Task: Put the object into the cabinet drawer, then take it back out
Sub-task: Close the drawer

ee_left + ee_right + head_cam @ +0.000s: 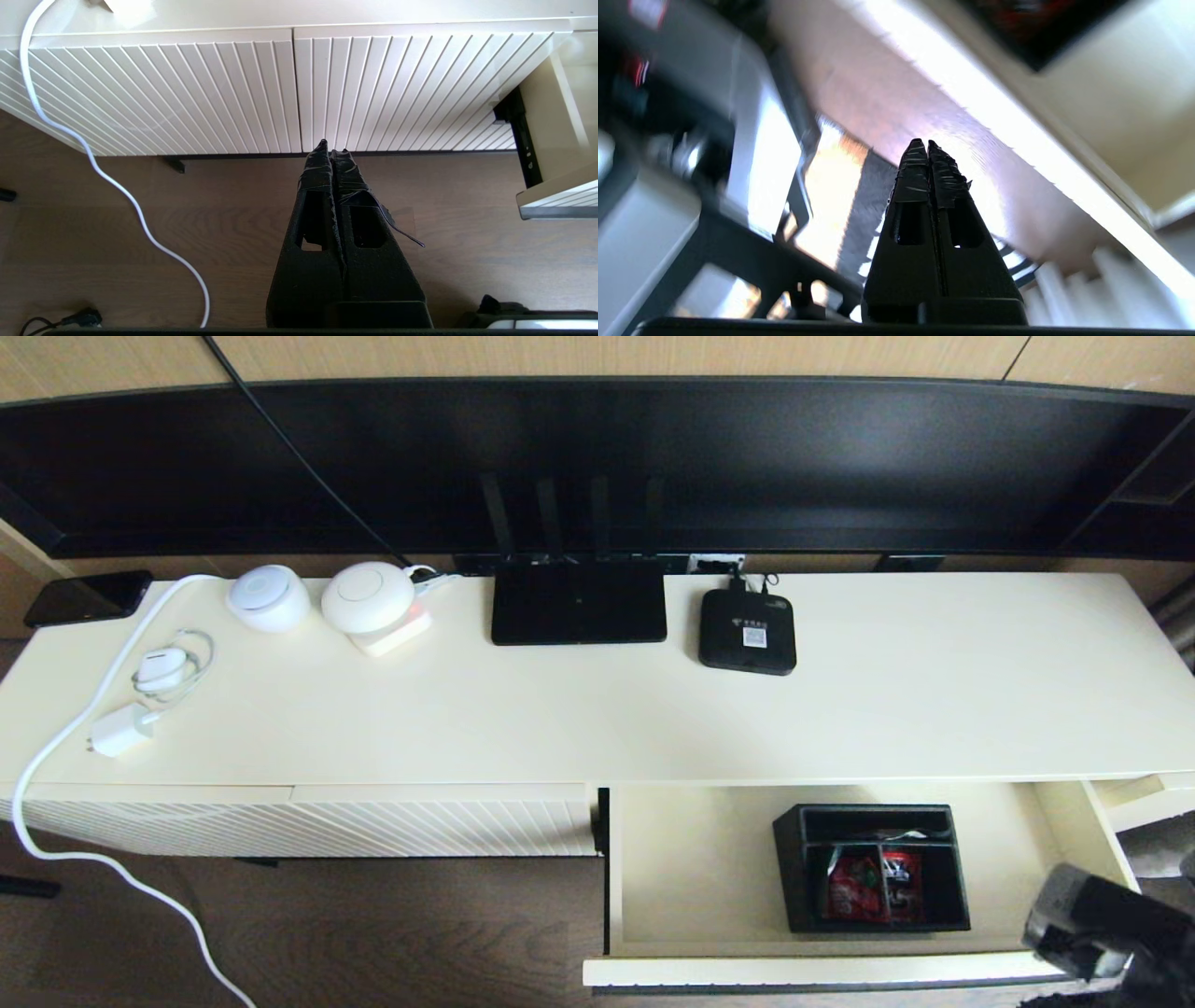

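The black organizer box (873,868) with dividers and red snack packets sits inside the pulled-out cream cabinet drawer (691,887), toward its right half. My right arm shows at the lower right of the head view, just outside the drawer's front right corner. Its gripper (923,143) is shut and empty, below the drawer front, with a corner of the box (1031,28) at the frame's edge. The left gripper (331,148) is shut and empty, low over the floor in front of the closed diagonal-ribbed panels (397,93).
On the cabinet top (597,709) stand a flat black router (579,605), a small black box with a white sticker (747,631), two white round devices (367,597), a charger and earbud case (121,730). A white cable (140,887) hangs to the wooden floor.
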Available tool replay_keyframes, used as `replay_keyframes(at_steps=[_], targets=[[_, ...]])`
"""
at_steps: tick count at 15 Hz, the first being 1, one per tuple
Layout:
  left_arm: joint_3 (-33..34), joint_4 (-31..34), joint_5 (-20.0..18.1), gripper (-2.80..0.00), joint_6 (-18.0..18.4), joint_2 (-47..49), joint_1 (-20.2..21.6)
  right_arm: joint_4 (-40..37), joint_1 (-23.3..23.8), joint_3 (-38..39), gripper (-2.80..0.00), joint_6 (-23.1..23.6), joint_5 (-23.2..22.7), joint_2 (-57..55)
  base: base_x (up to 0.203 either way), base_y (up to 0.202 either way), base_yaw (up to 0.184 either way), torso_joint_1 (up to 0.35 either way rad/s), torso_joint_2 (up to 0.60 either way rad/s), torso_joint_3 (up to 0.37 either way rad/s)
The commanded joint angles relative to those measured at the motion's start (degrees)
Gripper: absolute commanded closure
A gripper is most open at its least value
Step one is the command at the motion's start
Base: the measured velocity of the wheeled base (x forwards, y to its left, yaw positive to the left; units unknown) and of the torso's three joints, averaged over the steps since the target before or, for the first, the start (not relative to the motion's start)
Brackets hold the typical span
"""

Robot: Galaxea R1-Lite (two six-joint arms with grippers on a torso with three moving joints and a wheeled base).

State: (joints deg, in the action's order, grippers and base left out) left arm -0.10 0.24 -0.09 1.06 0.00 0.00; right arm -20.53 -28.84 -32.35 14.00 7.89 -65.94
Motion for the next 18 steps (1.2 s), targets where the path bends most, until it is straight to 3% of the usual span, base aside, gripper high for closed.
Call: replay_keyframes(at_steps=[1,6,9,13,18], targets=[[0.0,0.0,0.0,0.0,0.0,0.1,0.0,-0.1,-4.0,2.0,0.0,0.3,-0.1,0.8,0.0,0.0,0.0,0.0,0.0,0.0],[0.0,0.0,0.0,0.0,0.0,0.1,0.0,6.3,-12.4,9.4,0.0,2.7,0.6,-3.0,0.0,0.0,0.0,0.0,0.0,0.0],[-0.1,0.0,0.0,0.0,0.0,0.1,0.0,13.7,-13.1,12.6,0.0,7.1,0.7,-6.8,0.0,0.0,0.0,0.0,0.0,0.0],[0.0,0.0,0.0,0.0,0.0,0.1,0.0,27.1,-13.1,16.8,0.0,8.5,4.4,-14.5,0.0,0.0,0.0,0.0,0.0,0.0],[0.0,0.0,0.0,0.0,0.0,0.1,0.0,36.1,-13.0,17.1,0.0,9.5,8.9,-19.1,0.0,0.0,0.0,0.0,0.0,0.0]])
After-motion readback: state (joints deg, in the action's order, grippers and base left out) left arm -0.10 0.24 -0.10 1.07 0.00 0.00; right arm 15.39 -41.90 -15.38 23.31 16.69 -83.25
